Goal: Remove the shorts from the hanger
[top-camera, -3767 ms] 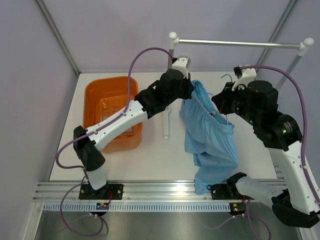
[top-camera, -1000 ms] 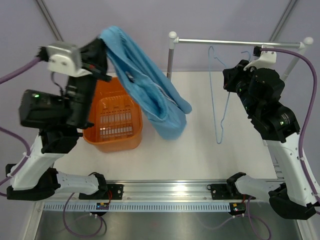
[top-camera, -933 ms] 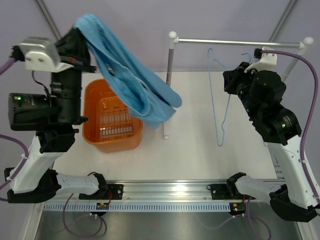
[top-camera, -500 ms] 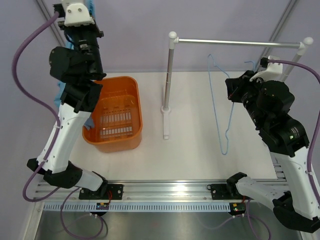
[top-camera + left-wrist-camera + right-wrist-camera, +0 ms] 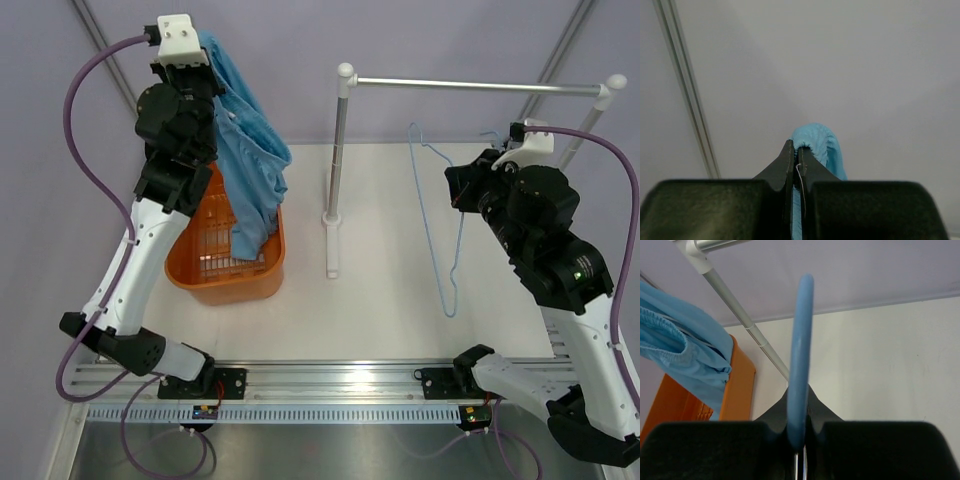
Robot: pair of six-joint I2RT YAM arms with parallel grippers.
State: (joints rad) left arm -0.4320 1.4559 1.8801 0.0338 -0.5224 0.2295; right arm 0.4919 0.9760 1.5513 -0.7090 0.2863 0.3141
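The light-blue shorts point(image 5: 245, 165) hang limp from my left gripper point(image 5: 204, 45), raised high at the back left, with their lower end inside the orange basket point(image 5: 222, 283). In the left wrist view the jaws are shut on a fold of the shorts point(image 5: 816, 145). The shorts also show in the right wrist view point(image 5: 685, 355). The thin light-blue wire hanger point(image 5: 435, 225) hangs bare, held by my right gripper point(image 5: 462, 190) below the silver rail point(image 5: 470, 87). In the right wrist view the jaws are shut on the hanger wire point(image 5: 800, 355).
The silver rail stands on white-capped posts; its left post point(image 5: 336, 180) has a white foot point(image 5: 331, 250) on the table between basket and hanger. Purple cables loop off both arms. Grey walls enclose the back and sides.
My left arm swung the shorts up and left, away from the hanger, then brought them over the basket. The hanger, now bare, stays in my right gripper and swings slightly.
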